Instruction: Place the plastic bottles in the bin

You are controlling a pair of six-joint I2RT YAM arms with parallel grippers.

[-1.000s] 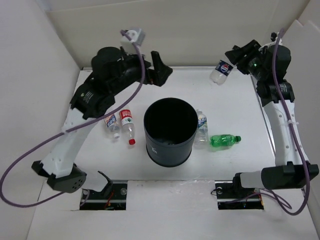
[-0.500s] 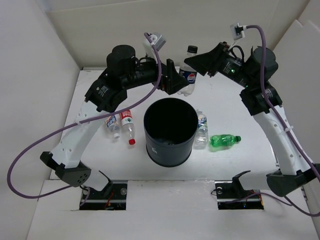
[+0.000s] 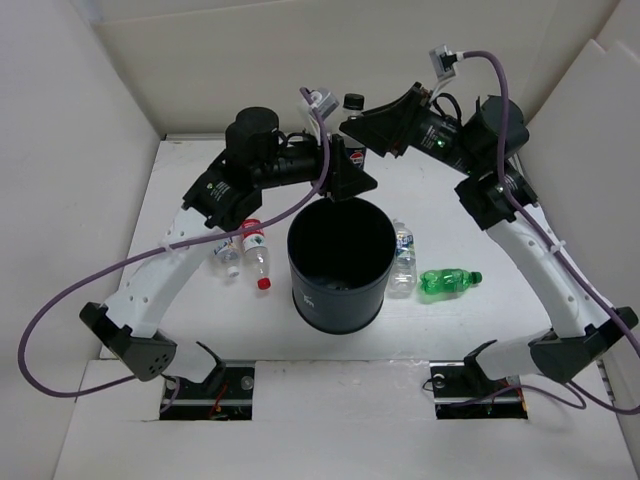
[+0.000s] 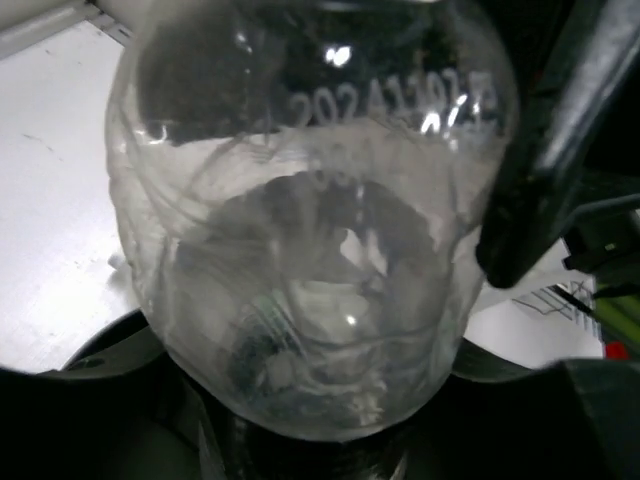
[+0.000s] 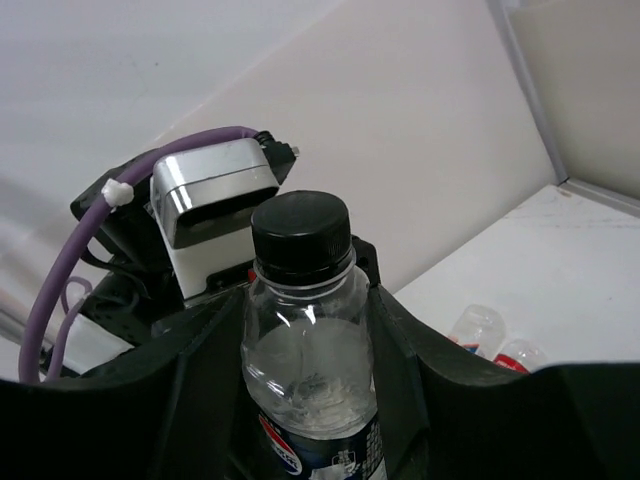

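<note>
Now | bottle (image 5: 300,330) upright, clamped in right pincer (image 5: 305,420) | near bin (image 3: 335,300) rim

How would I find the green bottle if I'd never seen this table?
Look for the big black bin in the middle of the white table. On the bin's right side is a clear bottle, and just past that the green bottle lies on its side. It is the only green one; every other bottle is clear.

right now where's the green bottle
In the top view, the green bottle lies on its side on the table, on the robot's right, just right of the clear bottle that sits beside the black bin.
</note>
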